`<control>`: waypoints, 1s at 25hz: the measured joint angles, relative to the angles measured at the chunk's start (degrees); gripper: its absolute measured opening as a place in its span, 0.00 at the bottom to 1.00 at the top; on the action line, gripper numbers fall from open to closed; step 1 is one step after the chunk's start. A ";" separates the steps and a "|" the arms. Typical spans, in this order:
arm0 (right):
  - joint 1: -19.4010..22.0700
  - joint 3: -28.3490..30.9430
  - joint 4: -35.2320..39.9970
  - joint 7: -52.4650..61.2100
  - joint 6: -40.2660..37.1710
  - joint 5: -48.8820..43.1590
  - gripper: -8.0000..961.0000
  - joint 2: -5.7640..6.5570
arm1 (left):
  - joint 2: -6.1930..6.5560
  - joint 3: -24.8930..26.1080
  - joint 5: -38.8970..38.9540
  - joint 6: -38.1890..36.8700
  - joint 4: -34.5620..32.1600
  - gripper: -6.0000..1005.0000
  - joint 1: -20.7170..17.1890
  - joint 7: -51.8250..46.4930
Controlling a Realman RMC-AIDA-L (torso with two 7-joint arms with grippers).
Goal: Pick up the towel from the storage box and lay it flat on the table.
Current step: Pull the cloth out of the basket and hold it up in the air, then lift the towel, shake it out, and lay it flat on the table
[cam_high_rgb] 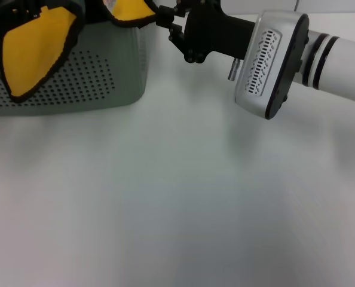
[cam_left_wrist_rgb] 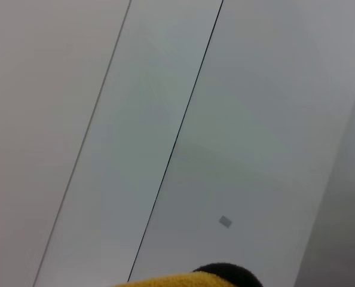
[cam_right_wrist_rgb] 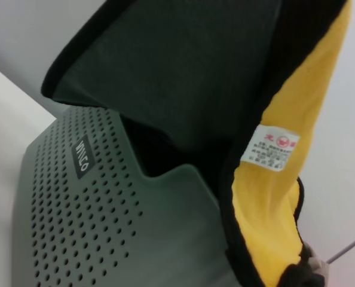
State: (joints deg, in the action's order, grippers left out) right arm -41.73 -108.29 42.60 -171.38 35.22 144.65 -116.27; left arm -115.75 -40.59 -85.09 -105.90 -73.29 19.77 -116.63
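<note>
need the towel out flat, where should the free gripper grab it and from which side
Judging by the pose, take the towel's black-edged yellow flap draped over the storage box's front wall, from the open table side; it hangs free there. The right gripper is at the other flap.

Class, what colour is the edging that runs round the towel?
Black, bordering the yellow and dark green faces of the towel; clearest in the right wrist view.

You see the towel [cam_right_wrist_rgb: 183, 78] dark green on one face and bright yellow on the other, edged in thin black, with a small white label [cam_right_wrist_rgb: 270, 147] printed in red. The storage box [cam_high_rgb: 76, 84], upper left of the head frame, is pale grey-green, dotted with rows of small holes. The table [cam_high_rgb: 177, 203] is plain white.
</note>
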 joint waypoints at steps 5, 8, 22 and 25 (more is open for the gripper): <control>-0.13 -0.37 -0.98 0.03 0.85 1.57 0.14 0.00 | 0.00 -0.24 -0.14 -0.30 0.18 0.04 0.00 0.08; 0.64 -1.38 -1.18 0.14 2.36 4.71 0.04 0.00 | 0.11 -0.65 -0.31 -0.92 0.46 0.04 -0.08 0.63; 20.03 6.88 7.21 21.50 37.85 5.92 0.02 0.95 | 4.34 -3.44 2.72 -10.77 -1.25 0.04 -3.79 4.97; 26.06 12.58 12.70 28.94 44.10 3.11 0.02 0.98 | 6.51 -3.65 5.97 -10.76 -1.44 0.05 -4.63 5.64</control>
State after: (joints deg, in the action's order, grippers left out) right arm -15.66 -95.71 55.29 -142.45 79.32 147.76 -115.29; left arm -109.23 -44.23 -79.12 -116.66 -74.73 15.13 -110.99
